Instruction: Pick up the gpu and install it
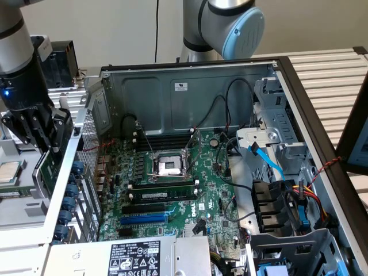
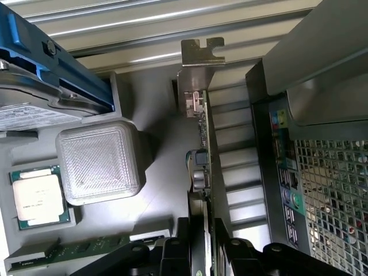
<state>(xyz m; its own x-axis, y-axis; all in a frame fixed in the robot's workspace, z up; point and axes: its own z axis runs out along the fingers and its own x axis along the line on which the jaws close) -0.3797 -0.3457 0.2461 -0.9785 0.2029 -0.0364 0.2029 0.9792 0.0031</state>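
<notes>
- Nearest in the exterior view, a power supply (image 1: pixel 138 259) with a white label sits at the near edge of the open computer case (image 1: pixel 190 86).
- Behind it the large green motherboard (image 1: pixel 172 201) lies flat in the case. It has a blue slot on its near side, memory sticks (image 1: pixel 164 192) seated further in, and the bare processor socket (image 1: pixel 169 167) beyond them.
- On the exterior view's left, outside the case's perforated wall, the hand (image 1: pixel 45 144) hangs from the arm and pinches the gpu (image 1: pixel 49 168).
- The gpu hangs on edge directly below the hand, close beside the outer face of that wall. It is outside the case, well apart from the motherboard slots.
- In the wrist view the gpu (image 2: pixel 206 144) is seen edge-on. It runs from between the black fingers (image 2: pixel 172 256) of the hand (image 2: pixel 204 247) out to its silver bracket (image 2: pixel 198 63), with one finger on each face.
- A gap separates the card from the case's port panel (image 2: pixel 284 172) and mesh.
- On the card's other side, a grey tray (image 2: pixel 161 195) carries a loose processor (image 2: pixel 39 198), a spare memory stick (image 2: pixel 69 253), a clear plastic box (image 2: pixel 100 161) and a drive in a blue carrier (image 2: pixel 46 75).
- Farthest back are the case's far wall, the arm's blue-capped joint (image 1: pixel 241 29) and, at the far right, the slatted desk (image 1: pixel 328 75).
</notes>
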